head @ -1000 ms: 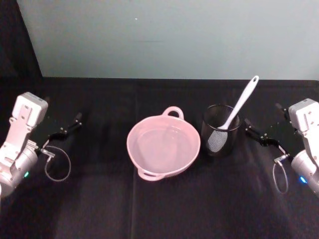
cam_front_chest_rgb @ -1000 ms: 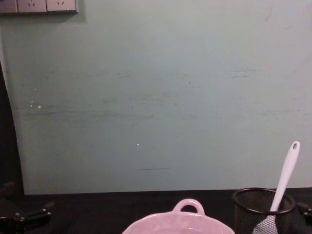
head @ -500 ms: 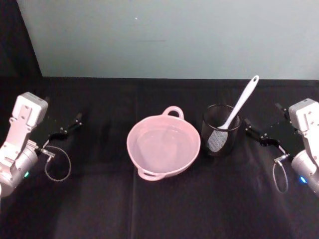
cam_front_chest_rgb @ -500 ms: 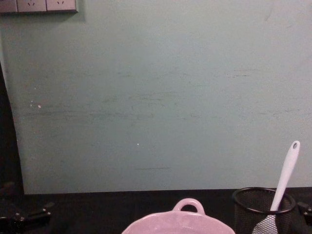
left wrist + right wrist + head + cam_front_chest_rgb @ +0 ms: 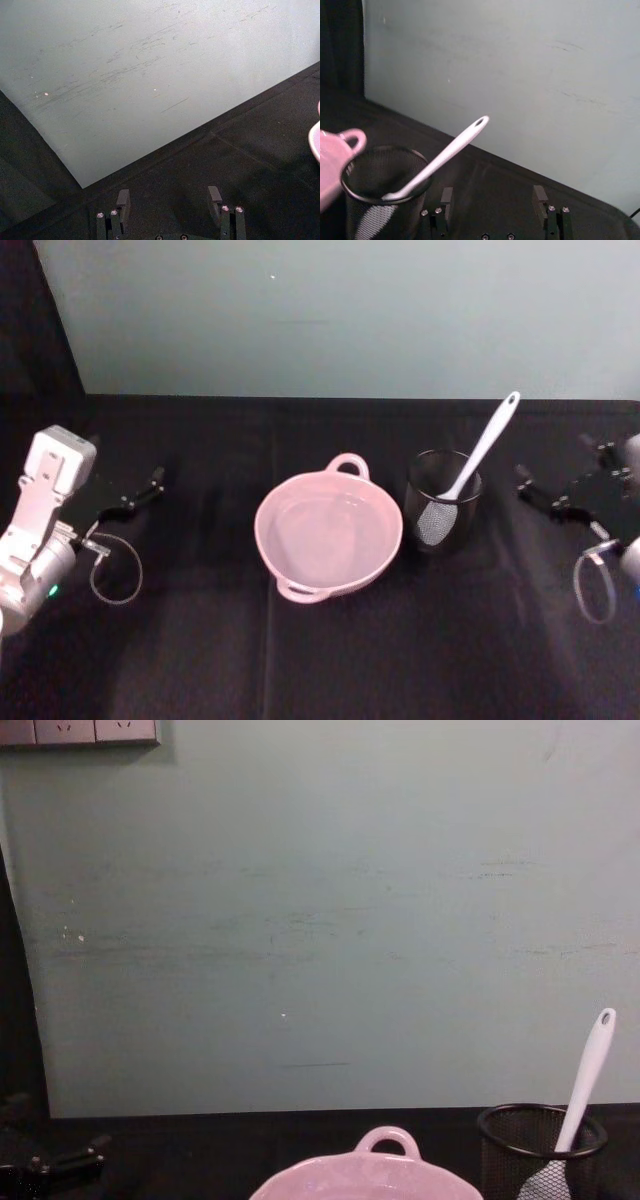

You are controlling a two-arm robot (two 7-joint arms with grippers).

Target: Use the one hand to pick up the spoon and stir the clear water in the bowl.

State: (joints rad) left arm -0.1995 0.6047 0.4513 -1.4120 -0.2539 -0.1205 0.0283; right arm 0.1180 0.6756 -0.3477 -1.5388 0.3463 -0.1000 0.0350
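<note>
The white spoon [image 5: 482,452] stands tilted in a black wire-mesh cup [image 5: 441,510], scoop down, its handle leaning up and to the right. The pink bowl [image 5: 262,538] holds clear water at the table's middle, left of the cup. My right gripper [image 5: 556,476] hangs open to the right of the cup, apart from it. In the right wrist view its fingers [image 5: 446,196] stand wide apart, with the spoon [image 5: 447,153], the cup [image 5: 379,197] and the bowl [image 5: 327,165] ahead of them. My left gripper [image 5: 148,485] rests open at the far left. The chest view shows spoon [image 5: 587,1078] and bowl [image 5: 330,1177].
A black cloth [image 5: 320,660] covers the table. A pale green wall [image 5: 340,310] stands close behind it. Grey cable loops hang below each wrist, the left loop [image 5: 115,575] and the right loop [image 5: 596,585]. The left gripper's fingers [image 5: 122,200] point at the wall's foot.
My right gripper has moved to the right, farther from the mesh cup, and has left the chest view's right edge. The left arm, spoon and bowl have not moved.
</note>
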